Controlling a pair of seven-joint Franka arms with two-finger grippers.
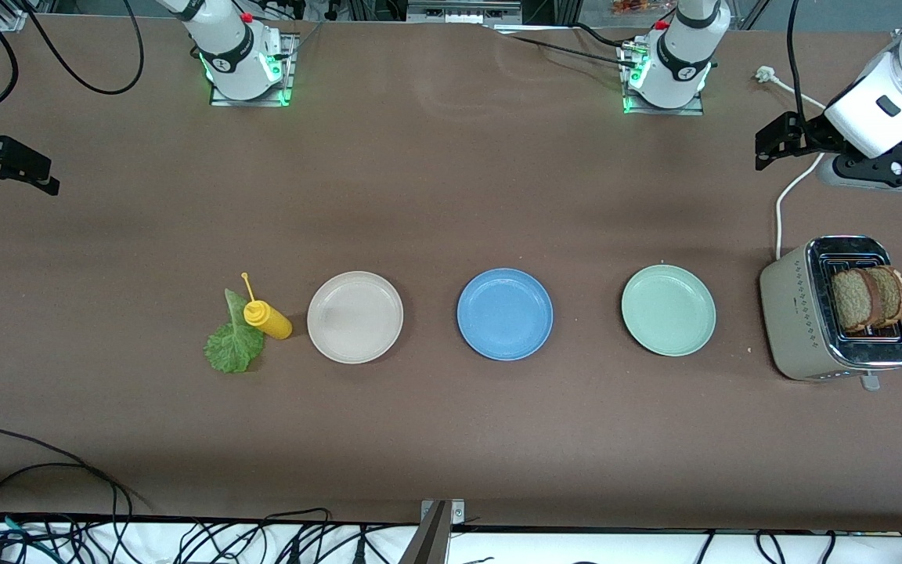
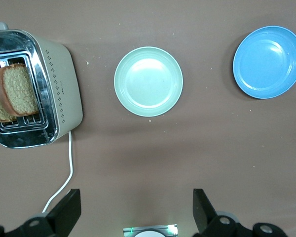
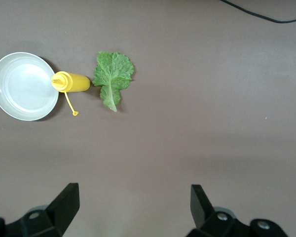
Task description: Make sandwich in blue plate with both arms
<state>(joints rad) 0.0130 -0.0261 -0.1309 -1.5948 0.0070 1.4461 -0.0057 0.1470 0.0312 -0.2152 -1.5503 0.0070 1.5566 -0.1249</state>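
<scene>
The blue plate [image 1: 504, 313] [image 2: 269, 61] lies bare in the middle of the table. Two brown bread slices [image 1: 870, 298] [image 2: 12, 91] stand in the slots of a beige toaster [image 1: 788, 313] [image 2: 64, 84] at the left arm's end. A green lettuce leaf [image 1: 233, 343] [image 3: 112, 74] lies flat at the right arm's end. My left gripper [image 1: 768, 145] [image 2: 136, 197] hangs open and holds nothing, over bare table near the toaster's cord. At the right arm's end, my right gripper [image 1: 50, 176] [image 3: 133, 190] hangs open over bare table, nothing in it.
A yellow squeeze bottle [image 1: 267, 319] [image 3: 71, 81] lies on its side between the lettuce and a beige-white plate [image 1: 355, 316] [image 3: 23, 86]. A pale green plate [image 1: 668, 309] [image 2: 148, 81] sits between the blue plate and the toaster. The toaster's white cord [image 1: 791, 188] [image 2: 64, 182] runs toward the left arm.
</scene>
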